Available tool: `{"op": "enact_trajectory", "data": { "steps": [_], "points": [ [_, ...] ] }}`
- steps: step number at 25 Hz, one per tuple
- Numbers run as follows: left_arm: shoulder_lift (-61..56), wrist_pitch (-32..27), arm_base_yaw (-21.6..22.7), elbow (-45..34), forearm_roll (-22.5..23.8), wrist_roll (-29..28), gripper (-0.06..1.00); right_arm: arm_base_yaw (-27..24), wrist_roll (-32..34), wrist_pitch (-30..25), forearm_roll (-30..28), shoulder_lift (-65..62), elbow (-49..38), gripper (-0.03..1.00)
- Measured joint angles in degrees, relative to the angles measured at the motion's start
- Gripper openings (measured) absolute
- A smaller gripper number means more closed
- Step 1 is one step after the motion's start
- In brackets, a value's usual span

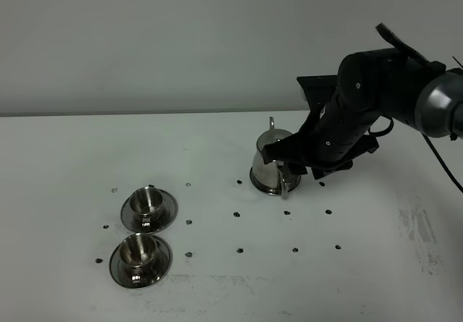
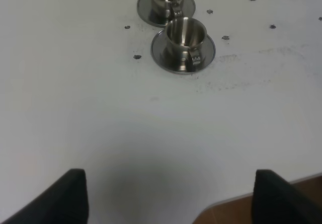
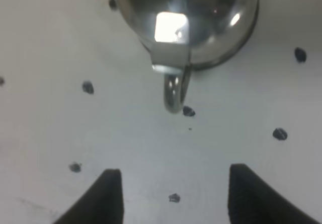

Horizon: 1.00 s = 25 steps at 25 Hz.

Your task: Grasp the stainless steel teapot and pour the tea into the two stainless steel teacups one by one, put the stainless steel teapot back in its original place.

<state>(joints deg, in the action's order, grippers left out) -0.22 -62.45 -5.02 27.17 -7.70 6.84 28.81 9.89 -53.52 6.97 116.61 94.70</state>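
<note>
The right gripper [image 3: 173,178] sits low over the table [image 1: 65,155], aimed at the stainless steel teapot [image 1: 269,164] from the right. Its fingers [image 3: 108,199] are spread wide & released, gripping nothing. In the right wrist view both black tips stand short of the pot's loop handle [image 3: 174,93], w/ bare tabletop between tips and handle. The handle points back at the gap between the tips. In the exterior view the arm's black links cover the pot's right flank, so contact can't be judged there; the wrist view shows them apart.

Teapot stands base down on the table, right of centre, approx mid-depth. Its shiny body mirrors a bright square of light. A darker rim shows round its base; can't tell if that's a separate disc or the pot's own foot.

The left gripper [image 2: 170,176] has its fingers [image 2: 75,196] wide apart too, slack, holding & touching nothing, hovering over bare tabletop by a table edge.

Cups are at the near left, well apart from the teapot. The far teacup [image 1: 148,202] & near teacup [image 1: 139,250] each sit on one of the saucers [image 1: 170,208], which lie just beside each other. Both small cup handles are turned to the near side. Dark dots [image 1: 237,214] are scattered over the white top.
</note>
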Motion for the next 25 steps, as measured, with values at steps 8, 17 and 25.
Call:
{"op": "enact_trajectory", "data": {
  "steps": [8, 17, 25],
  "points": [
    [0.0, 0.0, 0.0, 0.0, 0.0, 0.0, 0.66, 0.4, 0.2, 14.1, 0.6, 0.0, -7.9, 0.45],
    [0.0, 0.0, 0.0, 0.0, 0.0, -0.1, 0.66, 0.4, 0.2, 22.4, 0.2, 1.1, -11.0, 0.45],
    [0.0, 0.0, 0.0, 0.0, 0.0, -0.2, 0.66, 0.8, 1.1, 24.1, -2.5, 3.1, -11.0, 0.45]
  ]
}}
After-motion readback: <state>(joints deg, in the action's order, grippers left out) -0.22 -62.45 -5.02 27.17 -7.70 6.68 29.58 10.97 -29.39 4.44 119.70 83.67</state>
